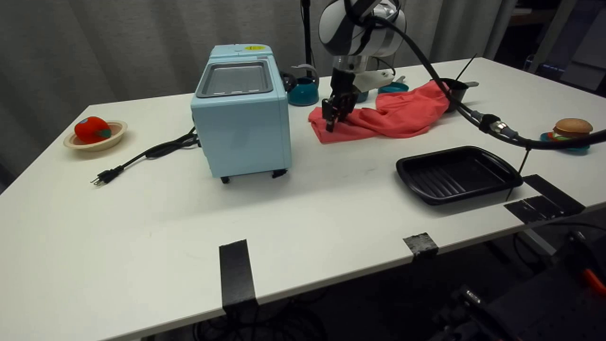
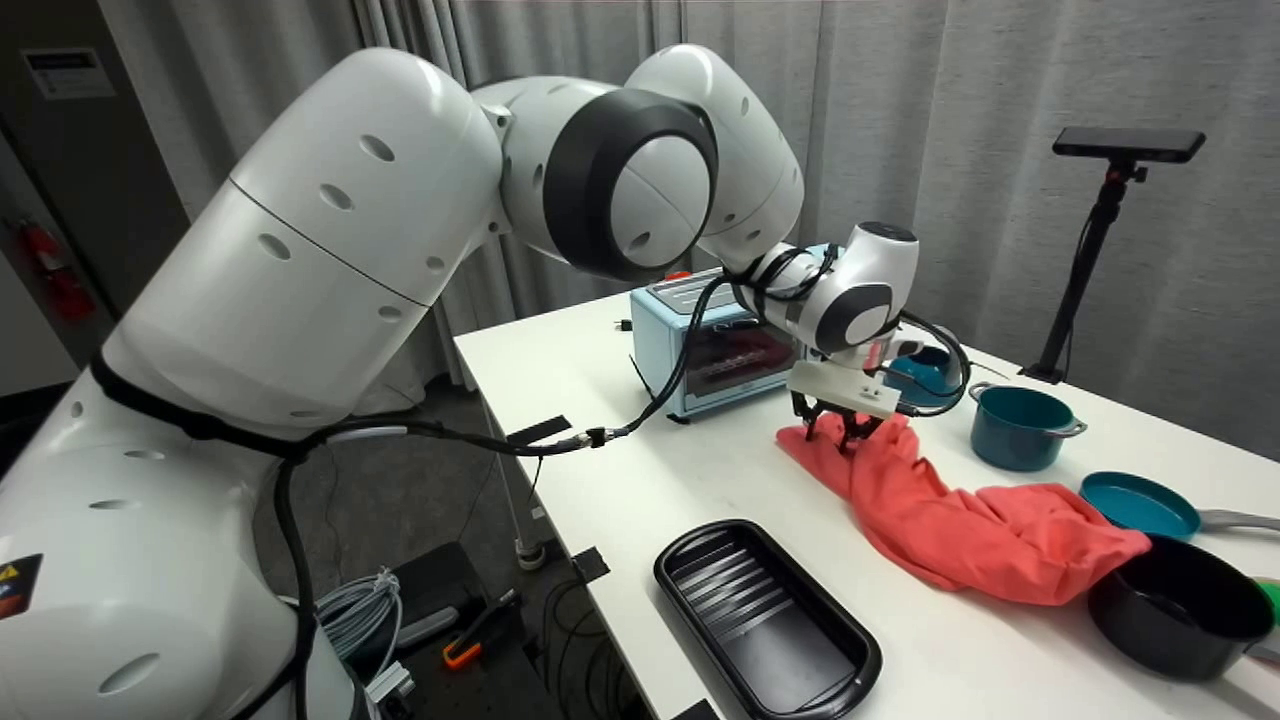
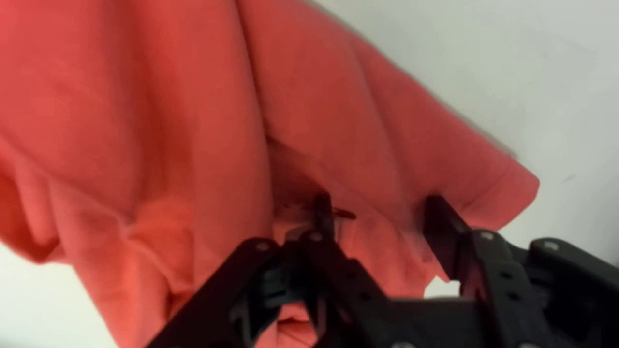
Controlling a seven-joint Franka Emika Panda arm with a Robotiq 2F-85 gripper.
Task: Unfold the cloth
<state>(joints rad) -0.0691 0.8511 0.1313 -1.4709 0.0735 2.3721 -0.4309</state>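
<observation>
Standing apart, the jaws reach down to the coral-red cloth (image 2: 960, 535), its fabric showing in the gap between their fingertips (image 3: 437, 217); whether either tip presses on it I cannot tell. On the far side of the light blue toaster oven (image 1: 241, 123) from the jaws, a beige bowl (image 1: 96, 146) holds a red rounded object (image 1: 91, 130). Near the jaws stand a teal kettle (image 1: 303, 93) and a deep teal pot (image 2: 1015, 440); farther from them come a teal frying pan (image 2: 1135, 503) and a black saucepan (image 2: 1150, 640). A black baking pan (image 2: 770, 625), its ridged floor in sight, lies on the table (image 1: 142, 255) well apart from the jaws.

Under the jaws the cloth is fairly flat, ending in a blunt corner just beside them; the rest trails away, bunched and deeply creased, its raised far end by the saucepan, touching or not I cannot tell.

Only the wrist view shows a small dark mark (image 3: 346, 213) near a fingertip, too blurred to name. Only in an exterior view does a hamburger (image 1: 573, 127) on a teal plate (image 1: 545, 137) appear, well apart from the jaws; only in an exterior view does the toaster oven's glass door (image 2: 745, 358) show.
</observation>
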